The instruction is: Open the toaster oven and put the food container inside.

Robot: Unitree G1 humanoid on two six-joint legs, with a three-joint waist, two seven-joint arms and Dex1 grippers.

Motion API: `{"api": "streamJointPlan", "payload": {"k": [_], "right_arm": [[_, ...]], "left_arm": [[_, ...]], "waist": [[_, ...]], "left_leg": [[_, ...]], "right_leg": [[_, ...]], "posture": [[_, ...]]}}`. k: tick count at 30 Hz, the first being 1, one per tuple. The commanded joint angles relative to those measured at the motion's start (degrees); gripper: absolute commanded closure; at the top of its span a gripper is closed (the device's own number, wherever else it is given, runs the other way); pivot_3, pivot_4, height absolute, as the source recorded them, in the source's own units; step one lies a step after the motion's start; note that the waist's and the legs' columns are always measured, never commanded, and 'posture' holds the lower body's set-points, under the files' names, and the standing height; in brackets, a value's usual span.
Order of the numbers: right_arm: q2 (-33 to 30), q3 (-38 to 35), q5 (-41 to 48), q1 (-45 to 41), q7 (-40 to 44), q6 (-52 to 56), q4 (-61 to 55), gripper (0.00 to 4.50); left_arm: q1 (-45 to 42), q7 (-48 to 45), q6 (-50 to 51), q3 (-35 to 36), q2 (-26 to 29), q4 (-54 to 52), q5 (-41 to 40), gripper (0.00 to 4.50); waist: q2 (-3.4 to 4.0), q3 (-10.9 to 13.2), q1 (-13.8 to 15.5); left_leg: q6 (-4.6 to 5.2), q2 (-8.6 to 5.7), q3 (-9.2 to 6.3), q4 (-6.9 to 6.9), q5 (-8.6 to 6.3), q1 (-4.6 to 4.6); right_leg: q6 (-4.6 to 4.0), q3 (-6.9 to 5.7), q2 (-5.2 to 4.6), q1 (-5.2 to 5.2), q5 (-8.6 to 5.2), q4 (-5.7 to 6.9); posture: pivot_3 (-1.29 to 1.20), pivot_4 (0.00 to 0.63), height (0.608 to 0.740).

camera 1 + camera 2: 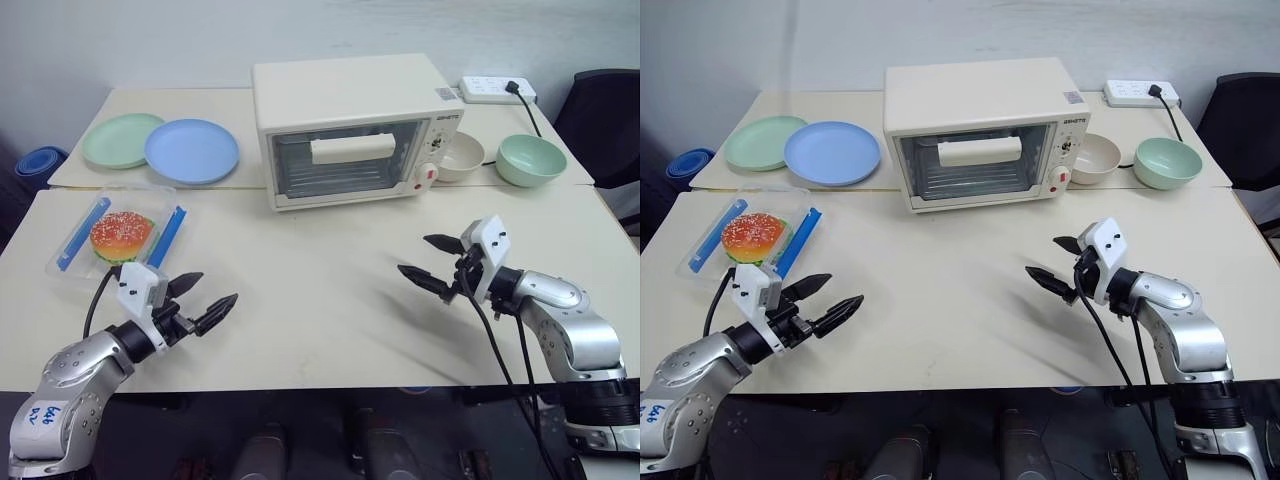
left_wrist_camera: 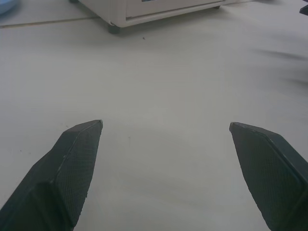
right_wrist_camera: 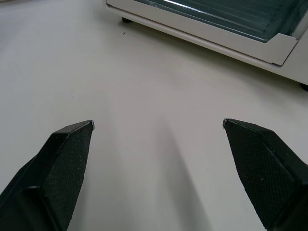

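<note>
The toaster oven [image 1: 358,128] is cream-white with a red dot near its knobs. The food container [image 1: 118,238] is clear with blue clips, and shows an orange bun over green lettuce. One plate [image 1: 192,151] is blue, the other plate [image 1: 120,139] pale green. The surface [image 1: 320,300] is plain beige. Both pincers have black fingers.

The scene was evenly and brightly lit from above. Soft shadows were cast on the table [image 1: 320,300] in front of the oven [image 1: 355,130], and faint glare was seen on its glass door. The wrist views were slightly hazy, with the oven blurred.
</note>
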Motion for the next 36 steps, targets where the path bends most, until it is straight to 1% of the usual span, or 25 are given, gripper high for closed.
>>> {"api": "streamJointPlan", "payload": {"k": [1, 4, 9, 11, 15, 18, 22, 24, 29, 34, 36], "right_arm": [[-0.48, -0.71, 0.08, 0.04, 0.60, -1.28, -1.34, 0.01], [-0.29, -0.33, -0.12, 0.06, 0.63, -1.33, -1.51, 0.01], [0.26, -0.06, -0.36, -0.90, 0.76, -1.10, -0.78, 0.01], [0.70, -0.57, 1.35, -1.38, 1.06, 0.94, -0.65, 0.01], [0.64, 0.78, -0.12, -1.65, 1.47, 0.13, -1.09, 0.01], [1.03, 0.92, 1.23, -2.70, 2.70, 1.06, -1.16, 0.01], [2.86, 1.36, 1.38, -8.74, 2.72, 1.24, 3.61, 0.01], [4.38, 1.81, 1.01, -12.73, 2.54, 0.65, 7.74, 0.01], [8.12, 3.07, -2.68, -24.29, 1.80, -4.06, 21.44, 0.01], [10.99, 2.92, -5.82, -35.01, 0.54, -9.08, 35.68, 0.01], [11.82, 2.84, -6.59, -37.97, 0.90, -10.95, 39.85, 0.01]], "left_arm": [[-0.30, -0.21, 0.00, 0.09, 0.77, -1.71, -0.14, 0.01], [-0.87, 0.87, 1.78, 0.44, 0.37, -1.71, -1.13, 0.01], [-1.88, 1.31, 1.82, -0.07, 0.03, -1.82, -0.79, 0.01], [-2.38, 1.41, 2.08, -0.32, -0.43, -2.03, -1.44, 0.01], [-2.76, 0.73, 2.26, -1.58, -0.19, -2.85, -1.35, 0.01], [-4.05, 0.37, 3.58, -1.69, 0.06, -3.51, -3.17, 0.01], [-7.92, -0.57, 5.73, -2.16, 1.00, -4.31, -5.95, 0.01], [-10.99, -0.72, 7.05, -2.60, 1.42, -4.03, -7.22, 0.01], [-18.05, -2.64, 8.99, -3.95, 4.33, -3.67, -8.40, 0.01], [-23.79, -3.01, 11.57, -1.48, 6.29, -3.04, -12.54, 0.01], [-25.19, -3.03, 12.05, -0.77, 7.21, -2.68, -13.26, 0.01]], "waist": [[0.00, 0.00, -0.02], [0.00, 0.00, -0.06], [0.00, 0.00, -0.09], [0.00, 0.00, -0.10], [0.00, 0.00, -0.15], [0.00, 0.00, -0.24], [-0.01, 0.00, -0.83], [-0.01, 0.00, -0.96], [-0.03, 0.03, -1.23], [-0.03, 0.03, -1.19], [-0.03, 0.03, -1.15]], "left_leg": [[0.00, 0.00, 0.00, 0.00, 0.00, 0.00], [0.00, 0.00, 0.01, 0.00, 0.00, 0.00], [0.00, 0.00, 0.01, 0.00, 0.00, 0.00], [0.00, 0.00, 0.01, 0.00, 0.00, 0.00], [0.00, 0.00, 0.02, 0.00, 0.00, 0.00], [0.00, 0.00, 0.02, -0.01, -0.01, 0.00], [0.00, 0.00, 0.04, 0.06, 0.00, 0.00], [0.02, 0.00, 0.09, 0.09, 0.01, 0.02], [0.01, 0.08, 0.30, 0.03, 0.00, 0.07], [-0.04, 0.09, 0.38, -0.03, -0.06, 0.01], [-0.05, 0.09, 0.40, -0.02, -0.07, -0.23]], "right_leg": [[0.00, 0.00, 0.00, 0.00, 0.00, 0.00], [0.00, 0.00, 0.00, 0.00, 0.00, 0.00], [0.00, -0.01, 0.00, 0.00, 0.00, 0.00], [0.01, 0.00, 0.00, 0.00, 0.00, 0.00], [0.01, 0.00, 0.01, 0.00, 0.01, 0.00], [0.01, 0.00, 0.01, -0.01, 0.01, 0.00], [0.02, -0.02, 0.03, 0.00, 0.07, 0.02], [0.03, -0.05, 0.06, 0.01, 0.13, 0.01], [0.03, -0.04, 0.19, -0.07, 0.17, 0.10], [0.05, -0.01, 0.17, -0.32, 0.22, 0.26], [0.06, 0.01, 0.15, -0.61, 0.22, 0.27]], "posture": [[0.00, 0.150, 0.740], [0.00, 0.150, 0.740], [0.00, 0.150, 0.740], [0.00, 0.150, 0.740], [0.00, 0.150, 0.740], [0.00, 0.150, 0.740], [0.00, 0.150, 0.740], [0.00, 0.150, 0.740], [0.00, 0.150, 0.740], [0.00, 0.150, 0.740], [0.00, 0.150, 0.740]]}}
